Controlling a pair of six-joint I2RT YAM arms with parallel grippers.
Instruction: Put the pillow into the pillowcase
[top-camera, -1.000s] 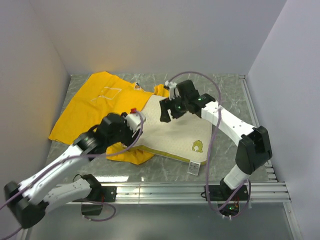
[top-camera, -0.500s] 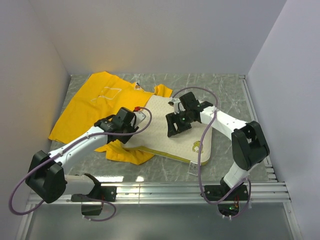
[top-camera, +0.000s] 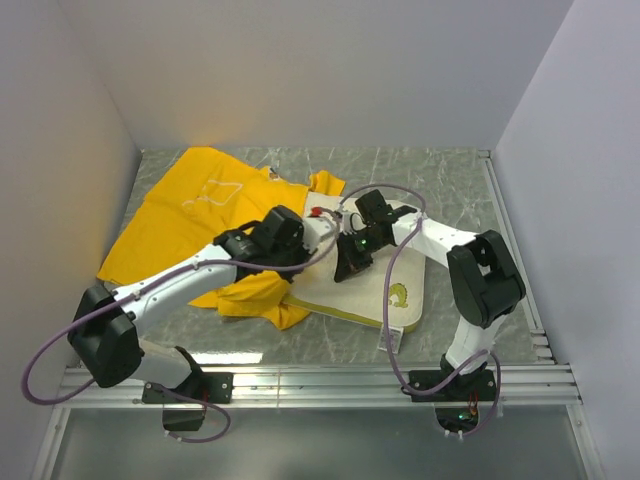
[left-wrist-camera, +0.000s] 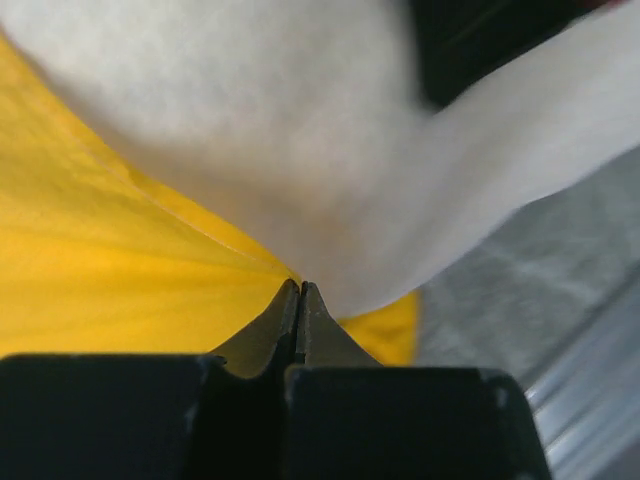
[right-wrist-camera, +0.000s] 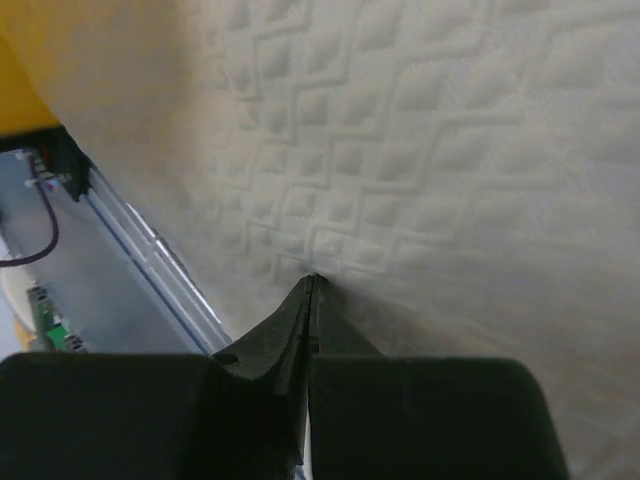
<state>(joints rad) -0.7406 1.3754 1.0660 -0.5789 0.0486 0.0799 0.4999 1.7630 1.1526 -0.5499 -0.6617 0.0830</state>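
In the middle of the table (top-camera: 455, 180), pillow (top-camera: 400, 262) lying flat, long way left to right, right gripper (right-wrist-camera: 311, 282) pinching its top, pillowcase (top-camera: 185, 215) toward the far left corner, left gripper (left-wrist-camera: 299, 288) pinching its edge.

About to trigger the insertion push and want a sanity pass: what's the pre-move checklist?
1. Left gripper shut on bright yellow fabric pillowcase: ok.
2. Right gripper shut, pinching cream-white quilted rectangular pillow: ok.
3. Pillow inside pillowcase: not ok, mostly outside in the top view.
4. Pillowcase mouth open: cannot tell.
5. Clearance between grippers: cannot tell, close together in the top view.
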